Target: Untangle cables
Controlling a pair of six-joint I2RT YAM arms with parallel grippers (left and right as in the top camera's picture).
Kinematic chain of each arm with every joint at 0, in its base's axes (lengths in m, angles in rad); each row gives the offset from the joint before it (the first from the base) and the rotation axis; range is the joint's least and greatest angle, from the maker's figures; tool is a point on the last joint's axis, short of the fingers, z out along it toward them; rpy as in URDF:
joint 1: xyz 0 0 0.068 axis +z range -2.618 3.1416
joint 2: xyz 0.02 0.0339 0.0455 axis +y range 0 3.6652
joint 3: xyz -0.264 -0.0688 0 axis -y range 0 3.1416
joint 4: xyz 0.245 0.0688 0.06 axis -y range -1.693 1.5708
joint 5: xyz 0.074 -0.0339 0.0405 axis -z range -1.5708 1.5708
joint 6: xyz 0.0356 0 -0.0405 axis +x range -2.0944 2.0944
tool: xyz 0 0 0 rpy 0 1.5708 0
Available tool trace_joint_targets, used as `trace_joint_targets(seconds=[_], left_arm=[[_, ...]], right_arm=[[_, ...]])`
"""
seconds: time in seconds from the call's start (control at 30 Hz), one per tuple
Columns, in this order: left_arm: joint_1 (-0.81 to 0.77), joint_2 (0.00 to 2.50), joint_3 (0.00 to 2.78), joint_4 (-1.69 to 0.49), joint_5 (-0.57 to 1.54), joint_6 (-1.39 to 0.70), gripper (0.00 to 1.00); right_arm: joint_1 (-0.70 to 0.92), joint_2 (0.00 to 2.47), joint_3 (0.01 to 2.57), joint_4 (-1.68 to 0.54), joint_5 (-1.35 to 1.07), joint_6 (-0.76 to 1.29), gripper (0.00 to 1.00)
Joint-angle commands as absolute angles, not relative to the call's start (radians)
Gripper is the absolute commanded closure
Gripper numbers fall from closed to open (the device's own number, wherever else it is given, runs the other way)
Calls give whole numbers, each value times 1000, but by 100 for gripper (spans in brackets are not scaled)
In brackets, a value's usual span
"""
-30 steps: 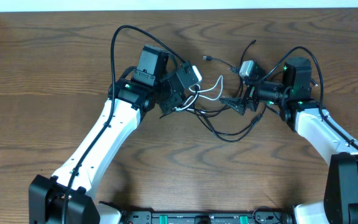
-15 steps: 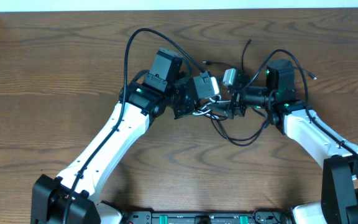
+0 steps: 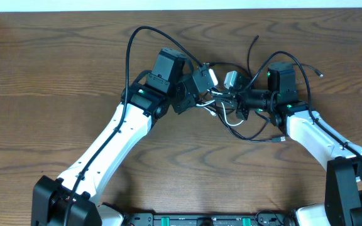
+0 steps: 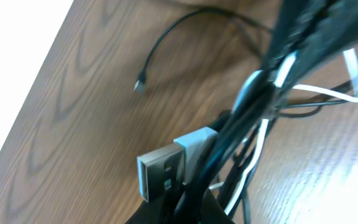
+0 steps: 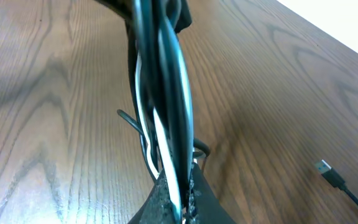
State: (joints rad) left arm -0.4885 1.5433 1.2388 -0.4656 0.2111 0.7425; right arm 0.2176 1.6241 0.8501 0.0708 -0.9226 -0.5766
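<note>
The cables [image 3: 224, 110], two black and one white, lay bunched in a tangle near the far middle of the wooden table [image 3: 55, 75], stretched between the two grippers. The left gripper [image 3: 197, 99] was closed on one side of the bundle; in its wrist view the cords [image 4: 244, 121] ran out together from the fingers, with a white USB plug [image 4: 163, 177] beside them. The right gripper [image 3: 241, 104] was closed on the other side, and its wrist view showed the black and white cords [image 5: 166, 81] pinched between its fingers. A black loop [image 3: 251, 136] sagged toward the near edge, and a small plug [image 5: 328, 172] lay apart on the wood.
</note>
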Motion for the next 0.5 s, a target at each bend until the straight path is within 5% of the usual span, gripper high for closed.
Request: trace_joint_targets(seconds=[0.0,0.13,0.17,0.23,0.3,0.33,0.37,0.4,0.47], left_arm=[[-474,1541,1251,-456,81,674,92],[-472,1541,1251,-454,81,671,92],[-472,1541,1251,-455,81,671,92],[-472,1541,1251,-454,81,671,92],[-472,1541,1251,-454,82,671,92],[-472,1541,1251,-454,82,671,92],[-472,1541,1251,-454,82,671,92],[-472,1541,1251,-455,82,671,92],[-472,1541,1251,-455,82,671,92]], right_arm=[[216,1621,855,60,-885,-581,99],[216,1621,855,60,-885,-581,99],[216,1621,855,60,-885,-581,96],[216,1621,855,60,-885,-581,72],[216,1621,855,60,-886,-581,71],[216,1621,855,60,-886,-581,73],[216,1621,855,60,-886,-581,91],[216,1621,855,60,-886,-581,99],[216,1621,855,60,-886,-581,99]])
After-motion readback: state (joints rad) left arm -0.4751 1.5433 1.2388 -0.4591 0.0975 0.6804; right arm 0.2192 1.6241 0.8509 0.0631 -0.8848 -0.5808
